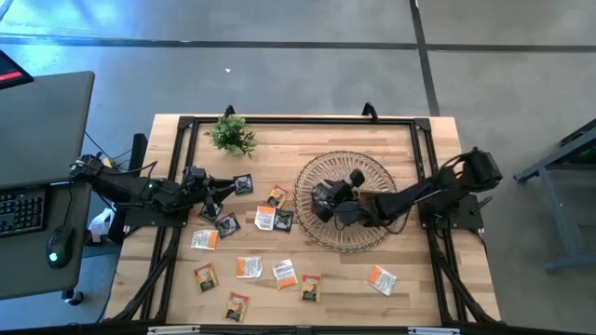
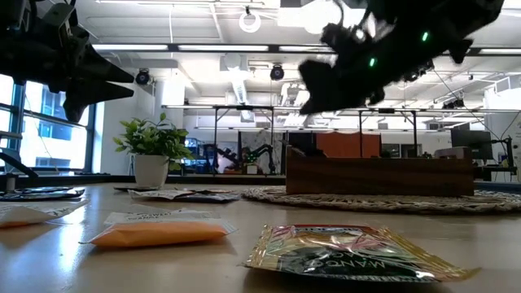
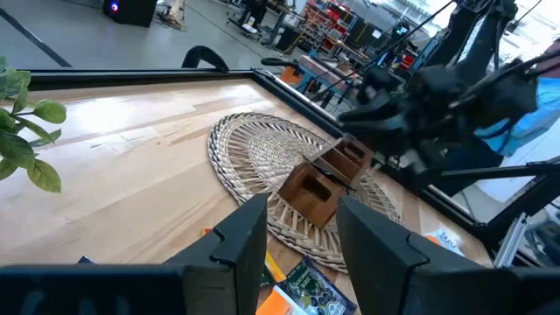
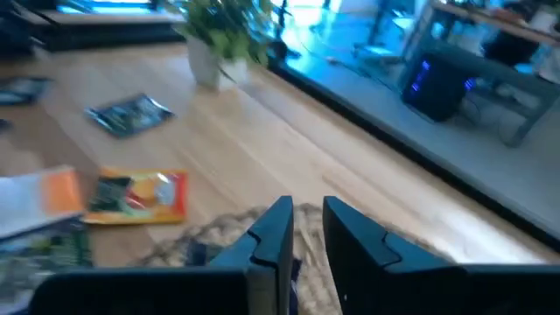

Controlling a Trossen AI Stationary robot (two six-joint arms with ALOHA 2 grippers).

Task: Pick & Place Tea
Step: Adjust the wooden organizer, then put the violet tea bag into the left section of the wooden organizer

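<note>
Tea packets [image 1: 284, 272] lie scattered across the near half of the table [image 1: 410, 288], and that's nearly the whole story: a front row of orange ones, another off alone at near right [image 1: 381, 279], more black and white ones by the mat [image 1: 345, 201]. By my judgement almost everything is left to do; whether any tea sits in the tray [image 3: 325, 180] I cannot tell.

Left gripper [image 1: 221, 191] hovers over the dark packets at table left, fingers [image 3: 241, 236] moderately apart with nothing between them. Looks like it's idle.

Farther in, right gripper [image 1: 324, 197] hangs above the tray on the mat, fingers [image 4: 274, 233] only narrowly apart, and no packet shows between them. Plant [image 1: 232, 134] stands at the far left corner, well clear of both arms.
</note>
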